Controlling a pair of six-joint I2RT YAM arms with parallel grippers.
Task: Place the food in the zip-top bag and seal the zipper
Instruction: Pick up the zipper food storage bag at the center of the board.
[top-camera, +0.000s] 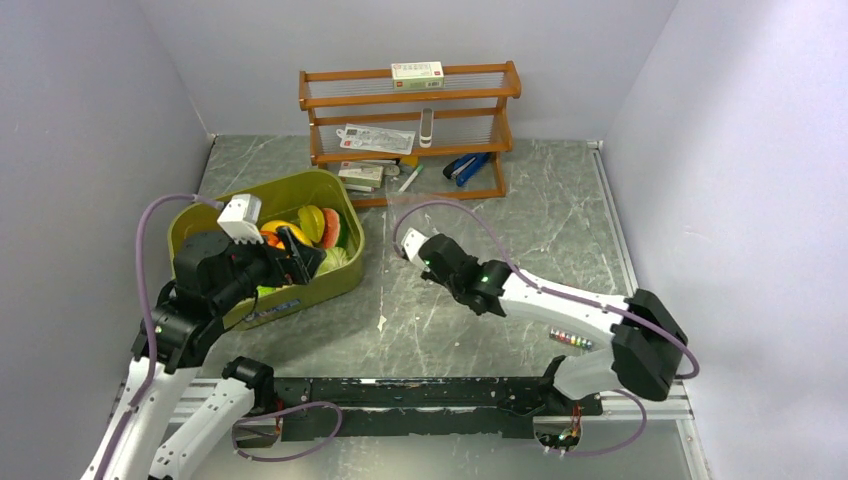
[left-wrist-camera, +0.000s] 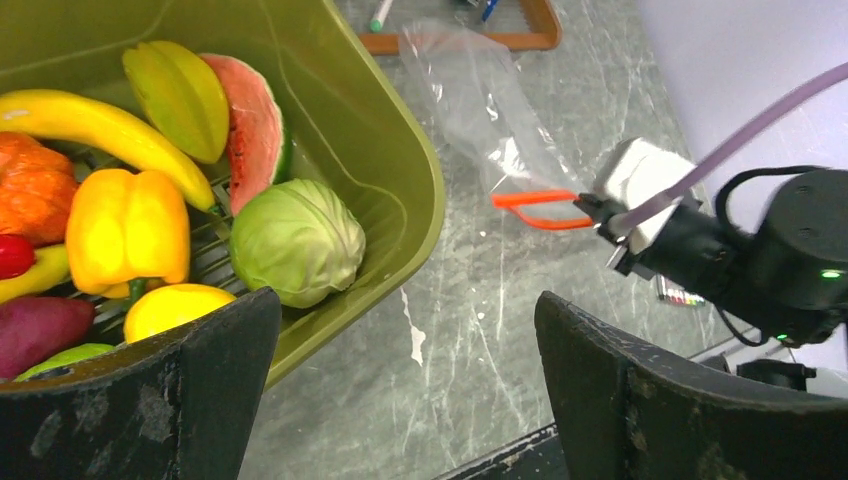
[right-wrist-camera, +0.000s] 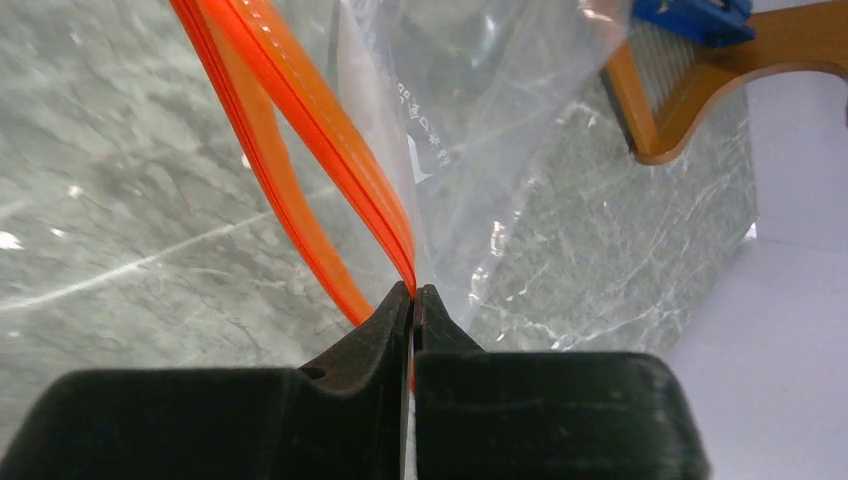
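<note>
The food lies in an olive-green tub (top-camera: 330, 285): a yellow pepper (left-wrist-camera: 125, 225), a banana (left-wrist-camera: 100, 125), a green cabbage (left-wrist-camera: 297, 240), a watermelon slice (left-wrist-camera: 255, 120) and others. My left gripper (left-wrist-camera: 405, 300) is open and empty, over the tub's right rim (left-wrist-camera: 400, 150); in the top view it (top-camera: 295, 255) is above the food. My right gripper (right-wrist-camera: 412, 292) is shut on the orange-red zipper (right-wrist-camera: 300, 110) of the clear zip-top bag (right-wrist-camera: 480, 100). The zipper's two strips stand apart, so the bag's mouth is open. The bag (left-wrist-camera: 480, 100) lies right of the tub, towards the shelf.
A wooden shelf (top-camera: 410, 120) stands at the back with white packets, pens and a blue stapler (top-camera: 467, 167). A small colourful strip (top-camera: 570, 338) lies by the right arm. Grey walls close in on the left, right and back.
</note>
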